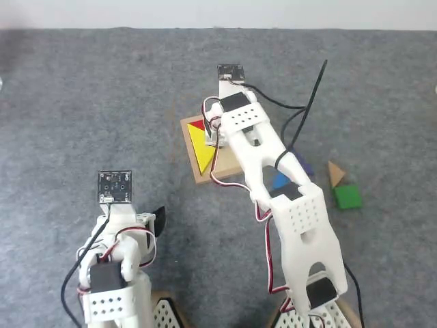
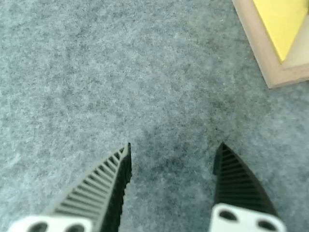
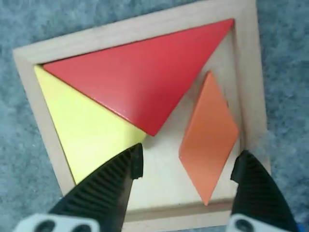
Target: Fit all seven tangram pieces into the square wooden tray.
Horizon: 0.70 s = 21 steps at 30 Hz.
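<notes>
High view, left to right. The left gripper (image 2: 174, 150) is at 7 o'clock of the scene. It is released, jaws wide apart, nothing between them, over the bare grey felt mat (image 1: 82, 102). In its wrist view a corner of the square wooden tray (image 2: 263, 53) shows ahead, well apart from the fingertips.

The tray (image 1: 196, 169) sits near centre, at 1 o'clock from the left arm. Inside it, the large yellow triangle piece (image 3: 87, 130) and the large red triangle piece (image 3: 140, 77) lie flat and meet edge to edge. The orange parallelogram piece (image 3: 210, 135) also lies in the tray. It is just beside the red triangle, near one tray wall, with bare tray floor around it.

The right gripper (image 3: 190, 162) hangs over the tray. It is released, jaws spread, grasping nothing, one finger over the yellow triangle's tip and the other by the parallelogram.

Loose pieces lie on the mat at 3 to 4 o'clock of the tray. A blue piece (image 1: 281, 180) and a purple piece (image 1: 305, 166) are partly hidden by the right arm. Further out are a tan wooden triangle (image 1: 334, 173) and a green square piece (image 1: 347, 197), with the green just at 5 o'clock of the tan.
</notes>
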Available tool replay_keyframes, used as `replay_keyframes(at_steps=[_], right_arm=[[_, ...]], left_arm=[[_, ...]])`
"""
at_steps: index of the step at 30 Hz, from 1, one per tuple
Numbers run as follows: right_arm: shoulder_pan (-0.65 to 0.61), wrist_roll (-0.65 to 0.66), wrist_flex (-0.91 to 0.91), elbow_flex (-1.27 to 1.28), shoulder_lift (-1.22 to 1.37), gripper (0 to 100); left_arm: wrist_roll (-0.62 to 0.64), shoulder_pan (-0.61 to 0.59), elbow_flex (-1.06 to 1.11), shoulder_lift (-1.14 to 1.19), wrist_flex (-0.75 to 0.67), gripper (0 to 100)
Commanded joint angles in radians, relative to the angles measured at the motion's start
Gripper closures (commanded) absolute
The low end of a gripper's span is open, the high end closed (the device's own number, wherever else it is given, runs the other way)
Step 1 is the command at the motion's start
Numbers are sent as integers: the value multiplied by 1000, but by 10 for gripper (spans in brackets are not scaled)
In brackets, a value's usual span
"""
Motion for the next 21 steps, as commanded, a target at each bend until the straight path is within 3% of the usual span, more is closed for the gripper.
replay_keyframes(at_steps=[1,21], right_arm=[[25,-15,-5,-31,-15,688],[79,-64,7,-31,-48,689]], left_arm=[[8,0,-22,-21,5,729],[8,0,-22,-21,5,729]])
